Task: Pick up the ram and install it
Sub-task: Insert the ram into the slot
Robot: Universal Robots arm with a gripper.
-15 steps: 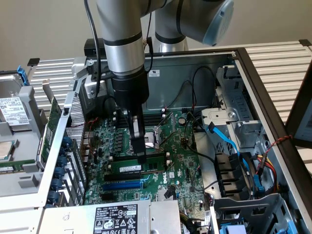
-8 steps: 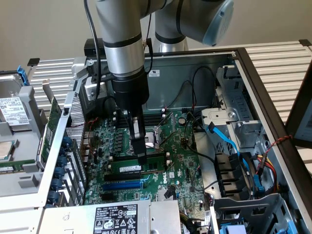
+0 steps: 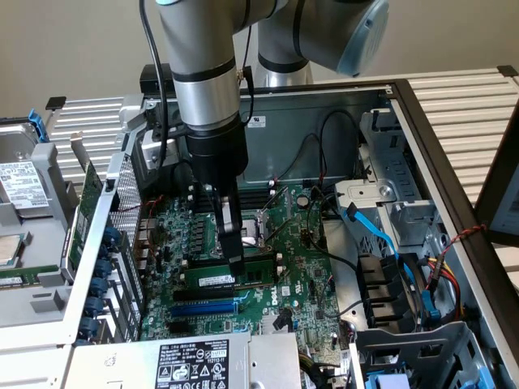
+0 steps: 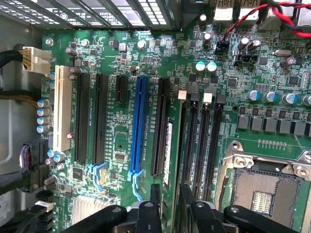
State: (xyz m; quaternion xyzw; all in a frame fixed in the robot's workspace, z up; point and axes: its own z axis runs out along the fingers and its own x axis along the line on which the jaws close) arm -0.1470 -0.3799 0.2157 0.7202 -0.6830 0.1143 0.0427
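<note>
On the gripper (image 3: 235, 271) the fingers (image 4: 155, 199) stand spread astride the ram (image 3: 212, 280); best, I'd say, to close squarely and keep it level.

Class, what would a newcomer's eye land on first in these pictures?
The grey robot arm stands out most, reaching down into the open computer case with its end effector at the ram on the green motherboard. Next comes the bright blue slot, near the ram among black slots.

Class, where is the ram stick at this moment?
In the exterior view, the ram sits across the middle of the motherboard, directly under the gripper, between the long blue slot and the CPU socket.
</note>
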